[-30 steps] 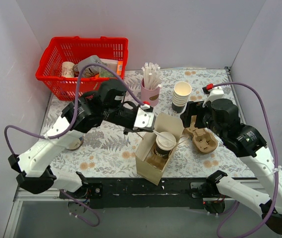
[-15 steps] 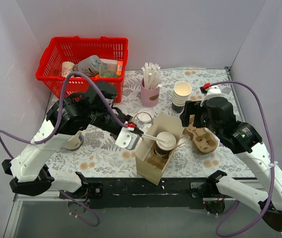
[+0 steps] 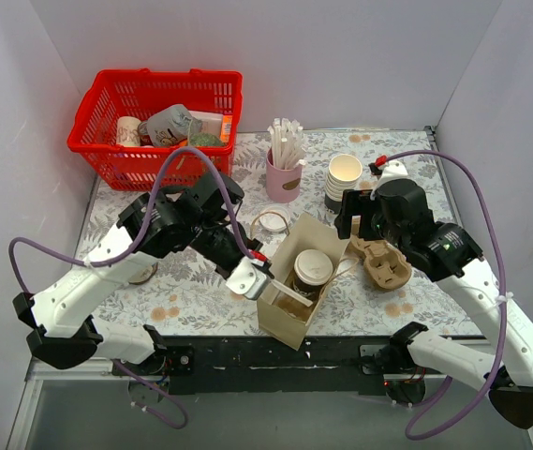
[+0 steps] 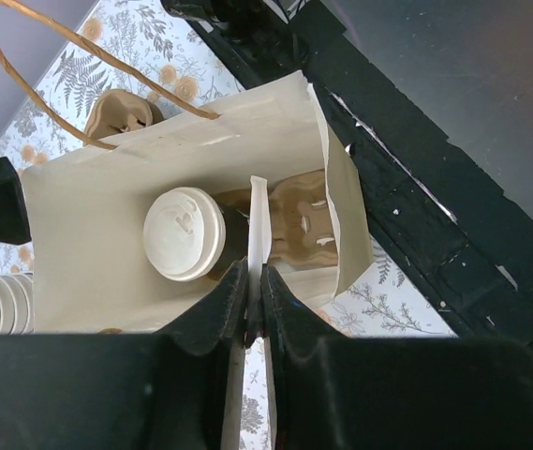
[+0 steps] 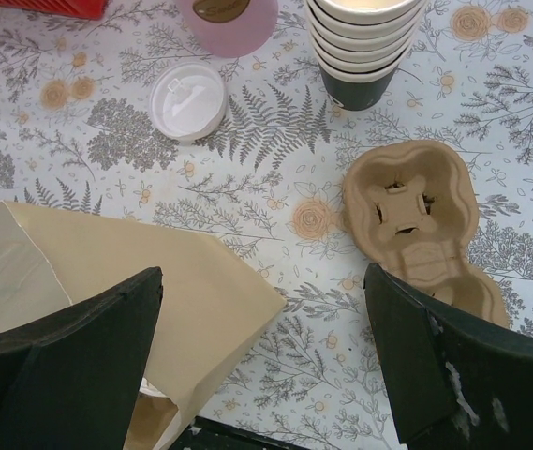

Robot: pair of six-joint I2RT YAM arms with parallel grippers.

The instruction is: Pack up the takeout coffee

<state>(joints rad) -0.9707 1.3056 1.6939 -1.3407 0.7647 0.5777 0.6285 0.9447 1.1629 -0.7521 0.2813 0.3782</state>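
The open paper bag stands near the middle of the table's near edge, and the takeout coffee stands upright inside it, against the wall on the side away from my left arm. My left gripper is pinched closed on a flat white stick that reaches over the bag's mouth, its free end just beside the coffee's lid. My right gripper hangs wide open and holds nothing, above the table between the bag and a pulp cup carrier. At the far left corner the red basket holds a cup lying on its side, a grey pouch and something with an orange edge that I cannot make out. Toward the far edge a pink cup holds white sticks, with a stack of cream cups beside it and a loose white lid in front of it. The bag's walls hide most of the coffee's dark side; I see mainly its lid. Brown moulded pulp lies in the bag's bottom, its shape unclear. My right wrist view cuts off the stack and the pink cup at its top edge. A pale rounded thing sits half hidden under my left arm.
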